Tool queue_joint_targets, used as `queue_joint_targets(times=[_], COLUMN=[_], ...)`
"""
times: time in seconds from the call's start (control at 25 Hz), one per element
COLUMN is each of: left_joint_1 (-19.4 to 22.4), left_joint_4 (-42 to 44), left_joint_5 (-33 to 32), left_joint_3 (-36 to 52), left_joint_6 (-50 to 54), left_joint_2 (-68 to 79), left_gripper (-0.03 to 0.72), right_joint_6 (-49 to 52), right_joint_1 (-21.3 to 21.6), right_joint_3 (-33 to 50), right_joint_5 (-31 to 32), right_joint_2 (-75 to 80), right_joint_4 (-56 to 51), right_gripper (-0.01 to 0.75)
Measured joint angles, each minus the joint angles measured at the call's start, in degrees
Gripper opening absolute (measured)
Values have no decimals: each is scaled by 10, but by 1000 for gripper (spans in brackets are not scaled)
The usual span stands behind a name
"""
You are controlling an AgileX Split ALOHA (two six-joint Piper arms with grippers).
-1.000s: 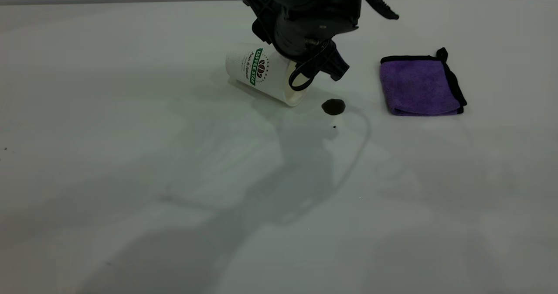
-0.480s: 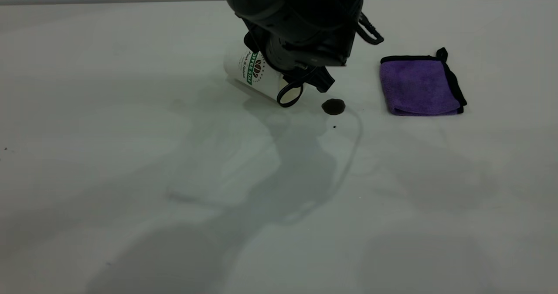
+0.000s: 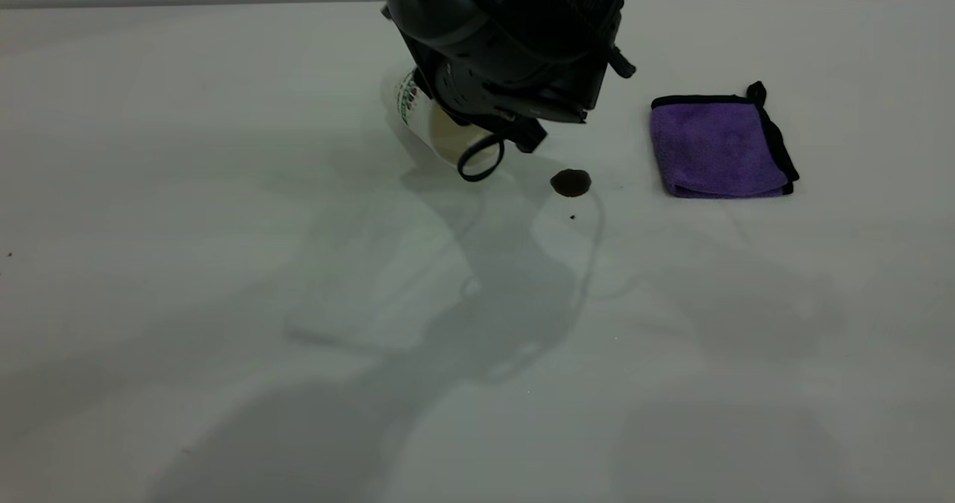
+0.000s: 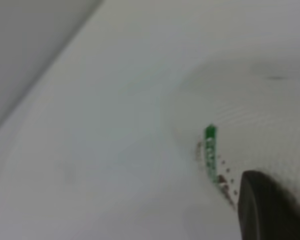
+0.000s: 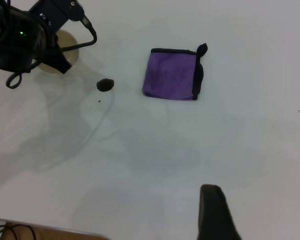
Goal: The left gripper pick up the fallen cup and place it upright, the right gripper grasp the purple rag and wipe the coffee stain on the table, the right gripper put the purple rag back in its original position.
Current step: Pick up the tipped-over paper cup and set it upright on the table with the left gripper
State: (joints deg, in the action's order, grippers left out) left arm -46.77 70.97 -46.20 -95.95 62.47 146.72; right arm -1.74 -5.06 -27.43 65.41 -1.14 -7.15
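left gripper (image 3: 477, 126) lowered further over the cup (image 3: 436, 133), grip not visible, coffee stain (image 3: 571, 182) at its 4 o'clock, purple rag (image 3: 716, 151) at 3 o'clock

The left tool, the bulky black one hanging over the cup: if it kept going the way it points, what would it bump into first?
Most likely the cup. The left tool points down at it, and its own camera is filled by the cup's white wall. How close it already is stays unclear, since the tool hides the contact.
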Motion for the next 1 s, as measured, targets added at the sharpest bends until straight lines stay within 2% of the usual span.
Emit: queue_joint_targets(times=[0.12,0.24,0.44,0.64,0.76,1.0], left_joint_1=[12,47,144,234,262,268], left_joint_4=[-65,-199,-478,-697,-757,-776], left_joint_5=[-1,23,50,31,20,-24], left_joint_3=[0,0,0,-32,-56,-98], left_joint_6=[-97,-226,-471,-657,-700,-714], left_joint_2=[-31,-79,-149,-153,-138,-97], left_gripper=[8,0,0,0,0,0], right_joint_6=[0,0,0,0,0,0], right_joint_1=[0,0,0,0,0,0], right_joint_3=[0,0,0,0,0,0], right_joint_5=[0,0,0,0,0,0], right_joint_2=[0,0,0,0,0,0], right_joint_4=[0,0,0,0,0,0], right_gripper=[492,492,492,492,492,492])
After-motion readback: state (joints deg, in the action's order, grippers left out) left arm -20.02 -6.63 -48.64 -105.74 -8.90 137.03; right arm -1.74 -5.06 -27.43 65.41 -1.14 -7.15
